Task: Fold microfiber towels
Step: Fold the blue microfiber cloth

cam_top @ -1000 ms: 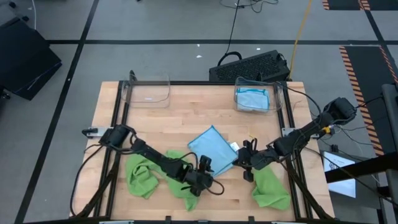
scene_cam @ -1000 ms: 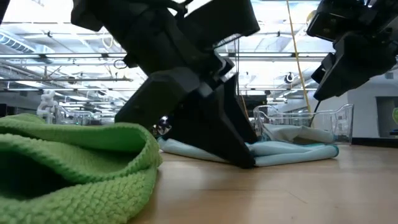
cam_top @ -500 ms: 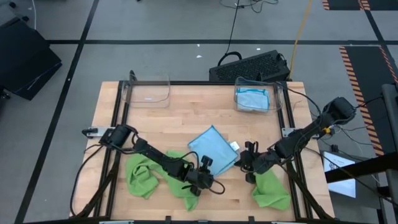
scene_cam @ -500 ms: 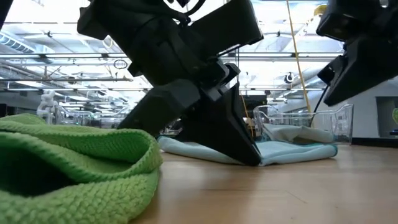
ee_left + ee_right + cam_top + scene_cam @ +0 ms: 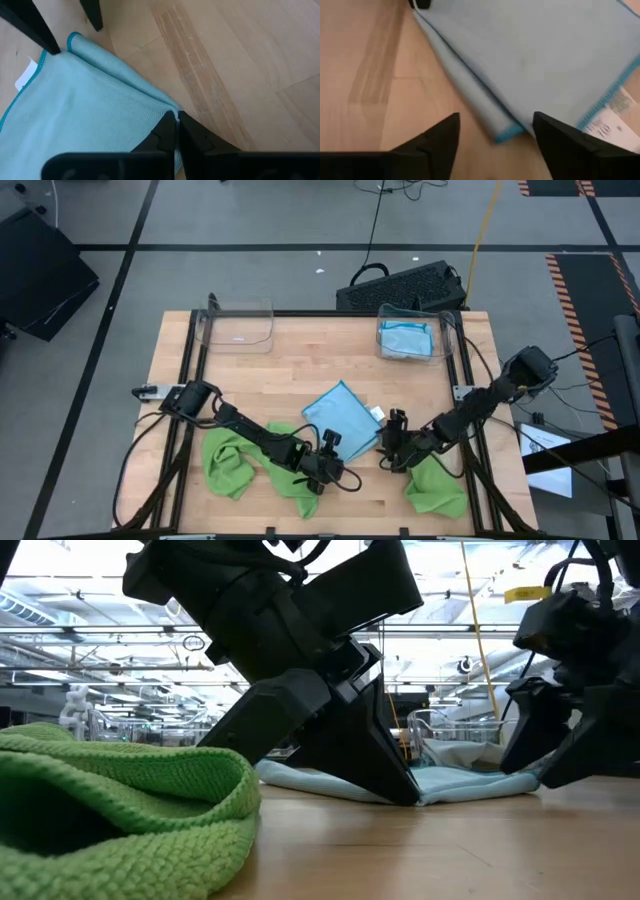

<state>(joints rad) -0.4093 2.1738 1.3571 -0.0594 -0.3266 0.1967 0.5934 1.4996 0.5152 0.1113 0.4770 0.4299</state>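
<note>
At the centre of the high view, your light blue towel (image 5: 343, 420) lies folded on the wooden surface (image 5: 300, 365). Your left hand (image 5: 331, 453), lower centre, is pinched tight on the towel's near corner. Your right hand (image 5: 392, 445), just right of the towel, has its fingers (image 5: 436, 145) spread wide over the neighbouring corner, gripping nothing. Green towels (image 5: 232, 463) sit bunched at lower left and lower right. Another blue towel (image 5: 405, 340) rests in the clear bin (image 5: 447, 332), upper right.

grey floor (image 5: 250, 220) with dark tape lines surrounds the wooden table (image 5: 300, 365); ceiling lights (image 5: 90, 610) glow overhead.
</note>
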